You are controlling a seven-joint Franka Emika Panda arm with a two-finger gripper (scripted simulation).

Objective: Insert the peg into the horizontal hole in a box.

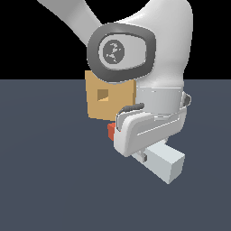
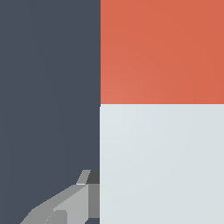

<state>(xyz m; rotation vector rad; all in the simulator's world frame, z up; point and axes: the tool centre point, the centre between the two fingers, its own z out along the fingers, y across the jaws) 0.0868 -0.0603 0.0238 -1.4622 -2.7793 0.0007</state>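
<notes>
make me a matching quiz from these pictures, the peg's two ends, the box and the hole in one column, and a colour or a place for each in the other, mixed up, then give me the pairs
Column one:
1. peg's end nearer the box
2. peg's other end
3. box
4. hole

Column two:
A. dark square in the box's side face
B. tan, behind the arm in the exterior view
C. red
D. pale grey-white, sticking out past the gripper

Pairs: 1-C, 2-D, 3-B, 4-A
</notes>
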